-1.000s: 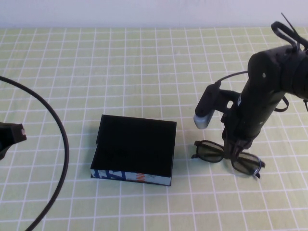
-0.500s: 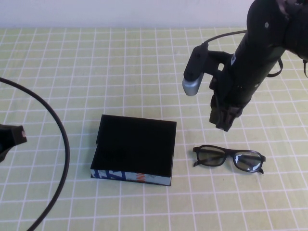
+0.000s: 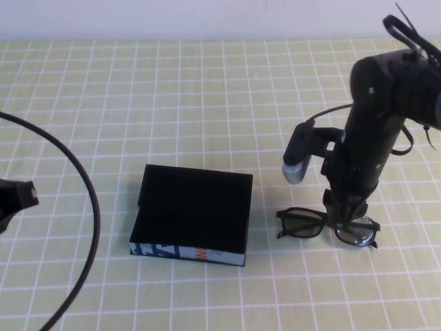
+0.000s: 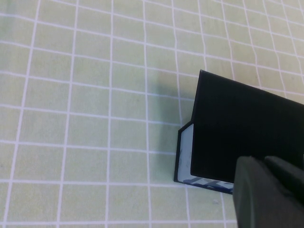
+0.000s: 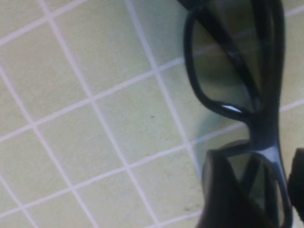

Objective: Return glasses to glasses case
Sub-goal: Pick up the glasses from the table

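The black glasses (image 3: pixel 303 224) lie flat on the checked cloth, just right of the glasses case (image 3: pixel 193 210). The case is a black box with its lid down and a blue and orange printed band on its near side. My right gripper (image 3: pixel 348 215) is down over the glasses, near the bridge and right lens. In the right wrist view the glasses (image 5: pixel 228 71) take up the right part, and my right gripper (image 5: pixel 266 199) is open with one finger on each side of the frame. My left gripper (image 3: pixel 14 196) sits at the far left edge, shut and empty, with the case (image 4: pixel 247 128) ahead of it.
A green and white checked cloth (image 3: pixel 172 103) covers the table. A black cable (image 3: pixel 88 193) arcs across the left side near the left arm. A grey camera housing (image 3: pixel 298 169) sticks out from the right arm above the glasses.
The right gripper lifted off the glasses, then came back down onto them. The glasses turned slightly and now lie straighter. The case and left arm have not moved.
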